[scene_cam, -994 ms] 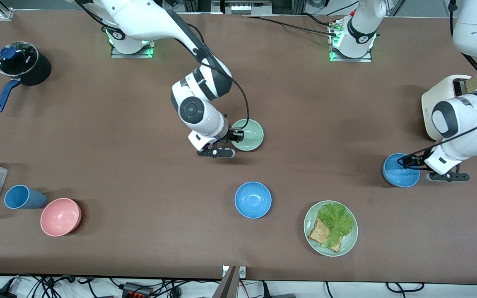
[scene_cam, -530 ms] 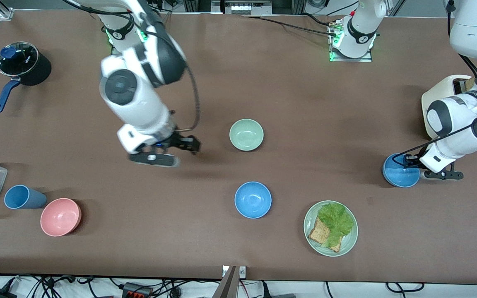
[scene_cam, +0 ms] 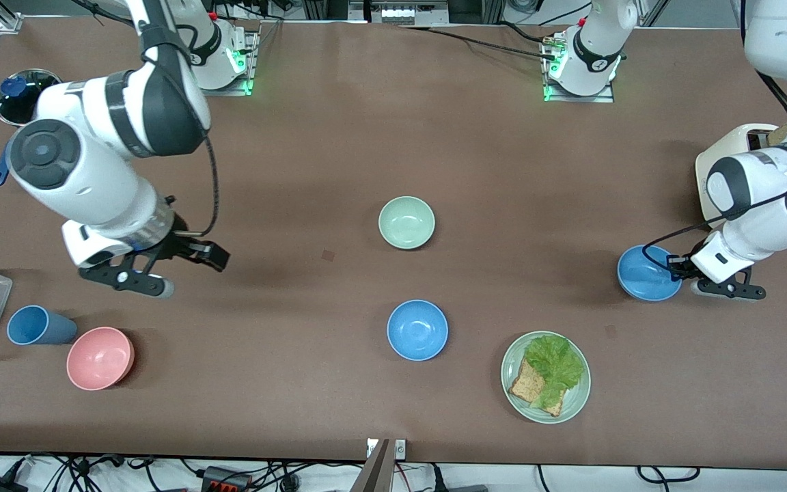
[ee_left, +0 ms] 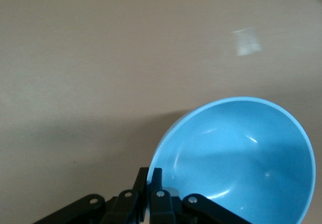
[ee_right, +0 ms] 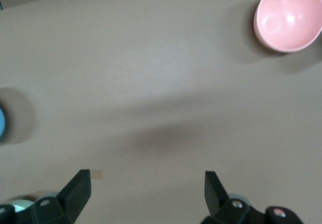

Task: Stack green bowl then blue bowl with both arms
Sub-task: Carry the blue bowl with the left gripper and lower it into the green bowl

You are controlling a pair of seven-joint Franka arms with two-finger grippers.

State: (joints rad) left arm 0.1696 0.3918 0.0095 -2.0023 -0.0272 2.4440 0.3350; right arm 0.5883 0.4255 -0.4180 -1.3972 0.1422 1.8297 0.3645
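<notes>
Toward the left arm's end of the table, my left gripper [scene_cam: 675, 268] is clamped on the rim of one glossy round sky-blue bowl [scene_cam: 647, 273], tilted w/ its edge pinched between the fingers [ee_left: 151, 179]. I count 2 such blue bowls; the 2nd [scene_cam: 417, 330] sits mid-table, nearer the front camera than the single pale mint-green bowl [scene_cam: 406, 222], smooth inside. Right gripper [scene_cam: 182, 263] hangs spread wide, empty, above bare brown tabletop [scene_cam: 298, 171] nr the matte pink bowl [scene_cam: 100, 358].

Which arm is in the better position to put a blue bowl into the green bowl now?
Left. The left gripper is shut on the blue bowl; the right gripper is open and holds nothing, away from the green bowl.
</notes>
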